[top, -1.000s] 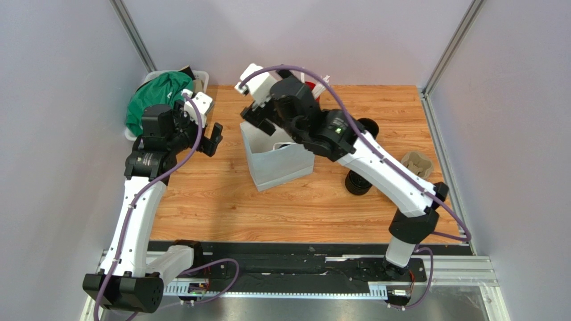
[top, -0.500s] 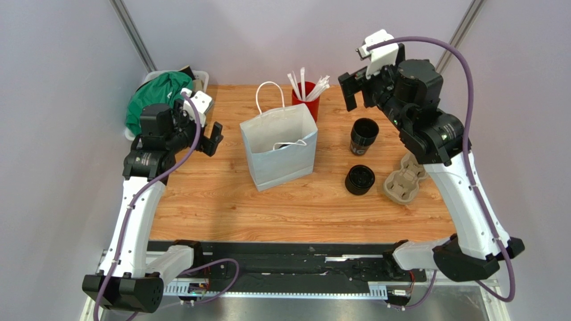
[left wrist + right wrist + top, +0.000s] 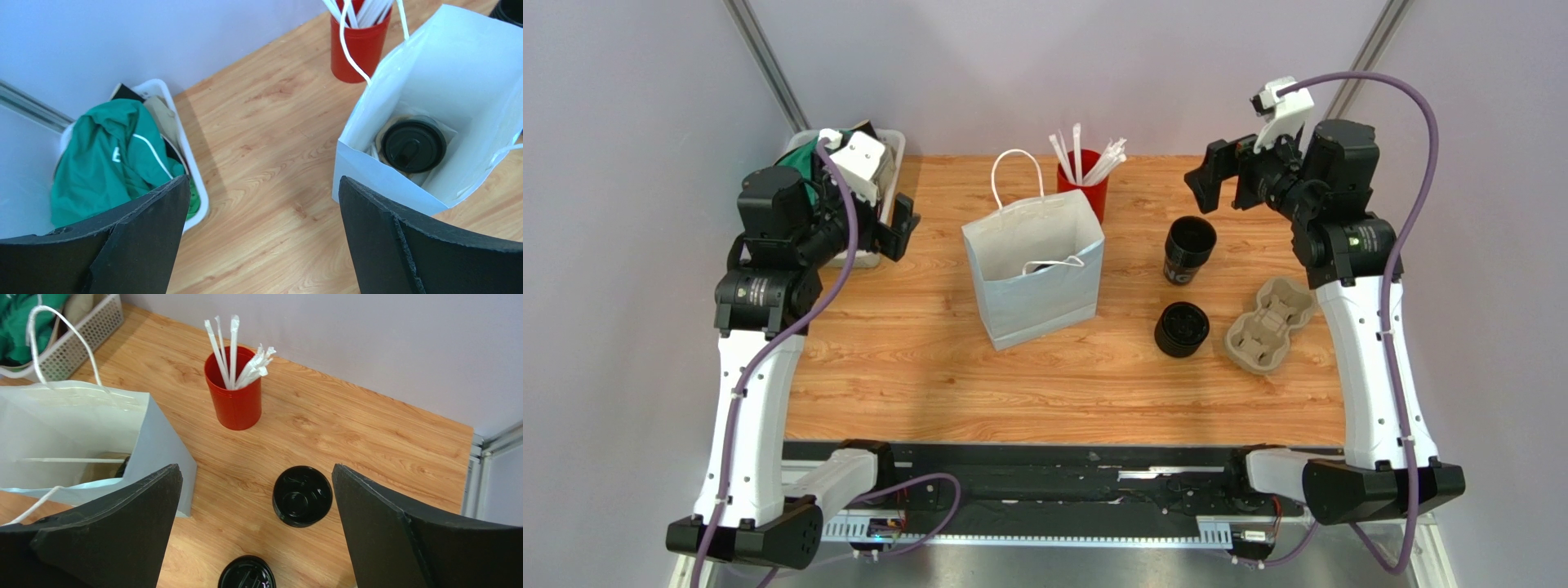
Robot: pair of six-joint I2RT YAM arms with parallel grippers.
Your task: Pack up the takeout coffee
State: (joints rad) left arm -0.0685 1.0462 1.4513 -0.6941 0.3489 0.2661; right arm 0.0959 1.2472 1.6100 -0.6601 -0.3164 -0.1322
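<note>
- My left gripper (image 3: pixel 264 184): jaws spread wide, empty.
- My right gripper (image 3: pixel 256 468): jaws spread wide, empty.
- One lidded black cup (image 3: pixel 413 145) sits inside the white bag (image 3: pixel 442 55).
- Second cup (image 3: pixel 1190 249) and third cup (image 3: pixel 1182 328) are outside it.

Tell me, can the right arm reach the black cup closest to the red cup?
Probably yes. The right tool hangs open well above and behind that black cup. The cup stands upright, apart from the other things, and nothing lies between the two.
</note>
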